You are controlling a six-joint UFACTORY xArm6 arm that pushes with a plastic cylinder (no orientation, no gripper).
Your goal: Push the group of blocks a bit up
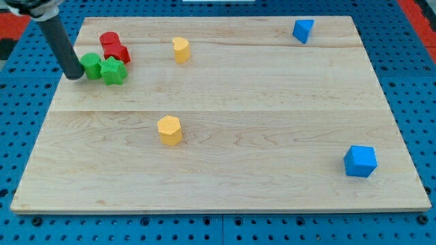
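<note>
Our tip [74,76] sits at the 9 o'clock side of the cluster, touching or just beside the green cylinder [90,65]; being a bare rod, it grips nothing. The group, at the board's [225,177] upper left, is that cylinder, the green star [113,70] and two red blocks [113,47] toward 12 o'clock. We judge this side contact wrong for an upward push; the tip probably needs to reach 6 o'clock first.
</note>
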